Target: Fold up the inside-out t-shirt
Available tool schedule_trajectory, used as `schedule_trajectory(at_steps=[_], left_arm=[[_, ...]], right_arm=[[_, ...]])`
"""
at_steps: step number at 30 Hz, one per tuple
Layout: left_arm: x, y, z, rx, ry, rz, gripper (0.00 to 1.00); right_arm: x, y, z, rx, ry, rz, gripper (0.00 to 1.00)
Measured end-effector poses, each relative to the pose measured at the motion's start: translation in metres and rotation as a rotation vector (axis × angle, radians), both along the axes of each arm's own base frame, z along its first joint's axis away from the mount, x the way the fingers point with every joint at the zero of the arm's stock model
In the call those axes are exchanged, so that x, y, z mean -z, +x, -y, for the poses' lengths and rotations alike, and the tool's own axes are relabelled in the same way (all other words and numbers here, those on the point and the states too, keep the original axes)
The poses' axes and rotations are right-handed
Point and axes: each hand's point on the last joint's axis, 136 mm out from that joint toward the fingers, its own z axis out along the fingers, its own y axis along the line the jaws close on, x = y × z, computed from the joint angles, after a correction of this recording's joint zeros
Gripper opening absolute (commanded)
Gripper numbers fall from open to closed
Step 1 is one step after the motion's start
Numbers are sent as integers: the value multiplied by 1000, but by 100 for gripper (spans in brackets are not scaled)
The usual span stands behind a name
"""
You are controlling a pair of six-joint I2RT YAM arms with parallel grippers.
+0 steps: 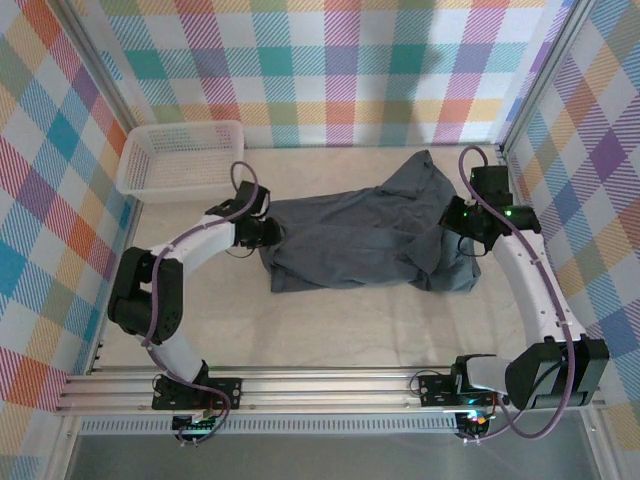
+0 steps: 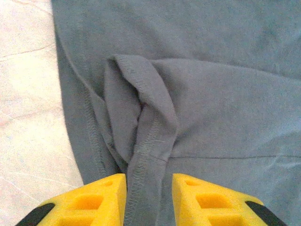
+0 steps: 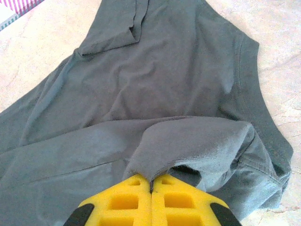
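I see the shirt [image 1: 370,235] lying rumpled across the middle of the surface [image 1: 330,320], one end reaching toward the far side; my left hand [image 1: 266,232] sits at its left edge and my right hand [image 1: 468,238] at its right edge. On the left wrist view the left hand [image 2: 149,181] stands narrowly parted, a stitched hem fold running between the fingers [image 2: 101,195]; I cannot tell whether they touch it. On the right wrist view the right hand [image 3: 151,181] is pinched tight on a raised fold of the shirt [image 3: 164,80]; that fold lifts off the layer beneath. A white basket [image 1: 185,127] stands at the far left corner, apart from the shirt.
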Motion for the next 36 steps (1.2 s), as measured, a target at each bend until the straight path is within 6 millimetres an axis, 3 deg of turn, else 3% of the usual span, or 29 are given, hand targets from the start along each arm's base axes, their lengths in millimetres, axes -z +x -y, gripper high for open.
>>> schedule_trajectory(at_steps=[6,10,20,26,30,36], left_arm=[[19,6,20,130,160,-36,45],[34,13,22,163,221,-76,43],[43,19,-11,115,403,-102,34],[39,11,-24,84,298,-108,30],[28,16,-16,83,169,-79,32],[29,19,-5,93,73,-77,32]], right_arm=[[-1,1,-2,-8,12,3,0],[-1,0,-2,-9,12,2,0],[0,0,-3,-11,15,1,0],[0,0,-4,-13,18,1,0],[0,0,-4,-14,19,1,0],[0,0,-4,-16,20,0,0]])
